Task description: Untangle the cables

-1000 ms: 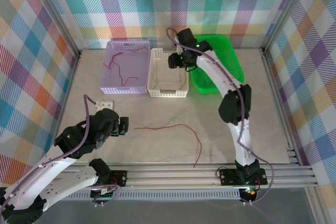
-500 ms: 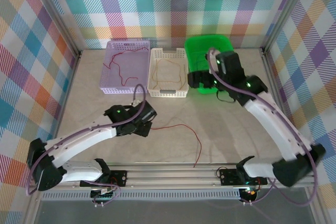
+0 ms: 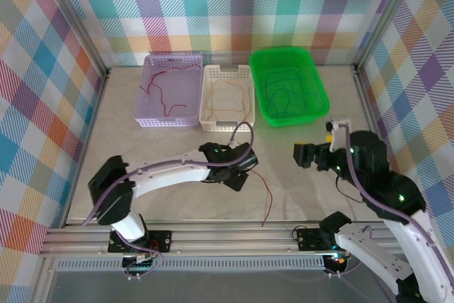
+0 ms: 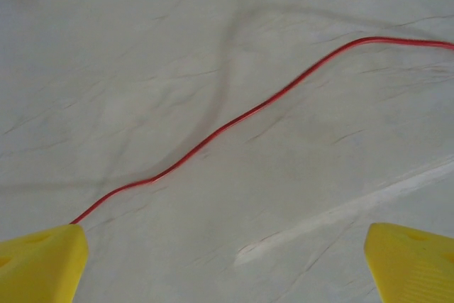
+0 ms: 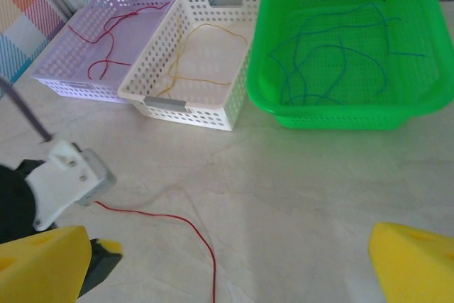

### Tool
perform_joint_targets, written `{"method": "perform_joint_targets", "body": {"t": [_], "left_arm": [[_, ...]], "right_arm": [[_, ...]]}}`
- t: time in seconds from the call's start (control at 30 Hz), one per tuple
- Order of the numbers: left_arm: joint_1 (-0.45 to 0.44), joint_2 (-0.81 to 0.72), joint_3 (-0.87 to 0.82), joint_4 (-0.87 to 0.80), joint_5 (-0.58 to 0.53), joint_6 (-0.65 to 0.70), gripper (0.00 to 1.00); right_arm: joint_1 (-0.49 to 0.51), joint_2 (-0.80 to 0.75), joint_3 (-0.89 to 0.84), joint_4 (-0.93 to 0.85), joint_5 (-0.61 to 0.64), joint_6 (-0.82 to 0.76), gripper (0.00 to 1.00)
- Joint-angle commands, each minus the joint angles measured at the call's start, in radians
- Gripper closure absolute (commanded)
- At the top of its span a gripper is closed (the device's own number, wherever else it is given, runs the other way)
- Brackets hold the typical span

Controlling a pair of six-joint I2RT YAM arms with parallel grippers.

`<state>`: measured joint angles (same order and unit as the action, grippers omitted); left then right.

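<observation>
Three perforated plastic baskets stand in a row at the far side of the pale stone-patterned table (image 3: 177, 147). The lavender plastic basket (image 3: 167, 121) on the left holds a thin red wire (image 3: 162, 94). The white plastic basket (image 3: 227, 127) in the middle holds a thin yellow wire (image 3: 225, 101). The green plastic basket (image 3: 291, 120) on the right holds tangled thin blue-green wires (image 3: 287, 90).

Another loose thin red cable (image 3: 269, 193) lies on the table nearer the arms, curving toward the front rail. The left gripper (image 3: 240, 169) hovers low over it, its yellow fingertips (image 4: 39, 260) spread wide with nothing between them. The right gripper (image 3: 303, 155) hangs over bare table to the right, apart from the cable, jaws wide and empty.
</observation>
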<state>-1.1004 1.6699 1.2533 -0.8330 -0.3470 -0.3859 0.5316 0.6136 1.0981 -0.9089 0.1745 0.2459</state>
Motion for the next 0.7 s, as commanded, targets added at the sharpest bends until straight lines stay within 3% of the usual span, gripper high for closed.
{"method": "perform_joint_targets", "body": {"t": [0.0,0.33,0.5,0.67], "left_arm": [[-0.018,0.084,0.059,0.056,0.034,0.080,0.00],[0.025,0.250,0.143,0.110,0.054,0.238,0.06],[0.060,0.312,0.174,0.119,0.104,0.288,0.17],[0.094,0.350,0.191,0.141,0.112,0.309,0.17]], "right_arm": [[0.001,-0.081,-0.032,-0.056,0.056,-0.019,0.00],[0.001,-0.250,-0.117,-0.049,0.094,-0.024,0.00],[0.001,-0.305,-0.149,-0.033,0.108,-0.024,0.00],[0.001,-0.336,-0.167,-0.016,0.108,-0.017,0.00]]}}
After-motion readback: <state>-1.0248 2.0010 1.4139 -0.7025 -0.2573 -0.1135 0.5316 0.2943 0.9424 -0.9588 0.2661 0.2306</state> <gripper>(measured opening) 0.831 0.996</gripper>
